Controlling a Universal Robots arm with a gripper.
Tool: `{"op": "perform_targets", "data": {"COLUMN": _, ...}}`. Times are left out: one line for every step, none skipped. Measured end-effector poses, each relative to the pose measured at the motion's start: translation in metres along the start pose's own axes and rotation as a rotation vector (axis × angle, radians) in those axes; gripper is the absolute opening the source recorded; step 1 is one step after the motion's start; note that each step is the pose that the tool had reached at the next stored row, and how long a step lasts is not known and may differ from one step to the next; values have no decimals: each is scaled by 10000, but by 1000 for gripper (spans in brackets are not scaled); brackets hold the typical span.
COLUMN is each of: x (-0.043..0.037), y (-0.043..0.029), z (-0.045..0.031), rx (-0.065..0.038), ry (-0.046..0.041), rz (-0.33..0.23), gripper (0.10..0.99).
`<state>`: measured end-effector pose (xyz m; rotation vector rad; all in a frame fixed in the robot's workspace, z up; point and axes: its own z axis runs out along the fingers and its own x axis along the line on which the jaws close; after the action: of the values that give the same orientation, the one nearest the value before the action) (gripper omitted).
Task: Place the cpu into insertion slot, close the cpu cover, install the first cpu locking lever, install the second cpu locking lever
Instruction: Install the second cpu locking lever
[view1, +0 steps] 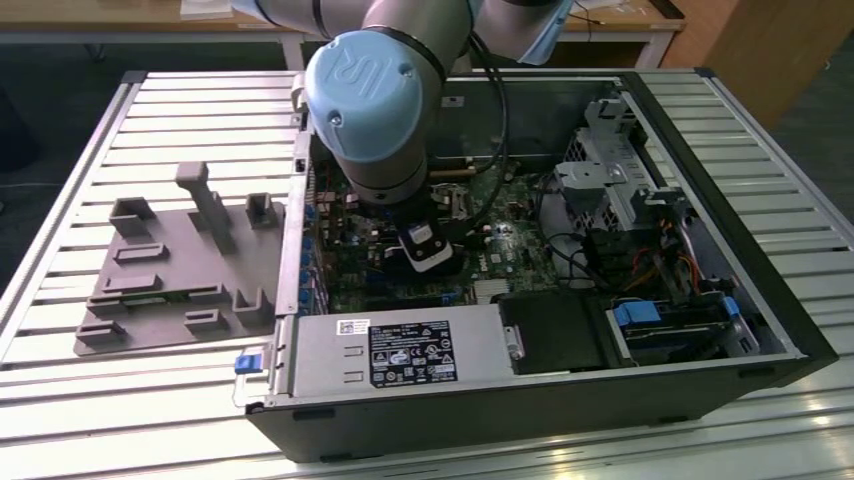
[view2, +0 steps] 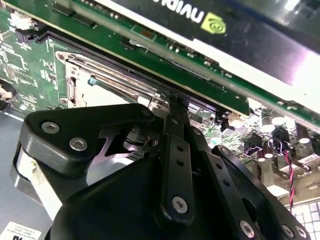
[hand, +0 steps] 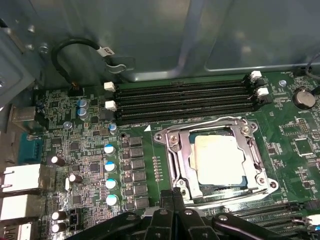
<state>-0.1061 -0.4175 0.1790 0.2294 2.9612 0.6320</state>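
In the first wrist view the cpu (hand: 220, 160) lies in the insertion slot (hand: 168, 150), its pale silver top showing through the cut-out. The cpu cover (hand: 250, 150) lies flat over it. Thin metal lever rods (hand: 225, 201) run along the frame's edges. My gripper (hand: 173, 196) is shut, its black fingers pressed together at the socket's near corner; whether they pinch a rod is not clear. The second wrist view has the gripper (view2: 170, 102) tips meeting against the cover's metal frame (view2: 95, 87). In the exterior view the gripper (view1: 430, 262) reaches down into the open computer case.
Long black memory slots (hand: 185, 97) lie beside the socket, and blue-topped capacitors (hand: 110, 170) on its other side. A black graphics card (view2: 210, 30) stands close by. The power supply (view1: 394, 350) and drive cage (view1: 627, 190) line the case. A grey fixture plate (view1: 174, 270) lies on the slatted table.
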Motion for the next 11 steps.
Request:
{"op": "perform_targets", "data": {"x": -1, "y": 2, "z": -2, "rx": 4, "ry": -2, "rz": -2, "gripper": 106}}
{"op": "perform_targets", "data": {"x": -1, "y": 3, "z": -5, "rx": 10, "ry": -4, "rz": -3, "gripper": 106}}
{"op": "perform_targets", "data": {"x": -1, "y": 6, "z": -12, "rx": 14, "ry": -4, "rz": -3, "gripper": 106}}
{"op": "perform_targets", "data": {"x": -2, "y": 11, "z": -21, "rx": 16, "ry": -3, "rz": -3, "gripper": 106}}
{"op": "perform_targets", "data": {"x": -3, "y": 17, "z": -34, "rx": 17, "ry": -4, "rz": -3, "gripper": 106}}
{"op": "perform_targets", "data": {"x": -4, "y": 24, "z": -49, "rx": 17, "ry": -5, "rz": -4, "gripper": 106}}
{"op": "perform_targets", "data": {"x": -5, "y": 30, "z": -62, "rx": 23, "ry": -5, "rz": -4, "gripper": 106}}
{"op": "perform_targets", "data": {"x": -5, "y": 34, "z": -69, "rx": 32, "ry": -6, "rz": -5, "gripper": 106}}
{"op": "perform_targets", "data": {"x": -5, "y": 35, "z": -69, "rx": 46, "ry": -9, "rz": -8, "gripper": 106}}
{"op": "perform_targets", "data": {"x": -5, "y": 35, "z": -69, "rx": 69, "ry": -12, "rz": -10, "gripper": 106}}
{"op": "perform_targets", "data": {"x": -5, "y": 34, "z": -69, "rx": 95, "ry": -15, "rz": -13, "gripper": 106}}
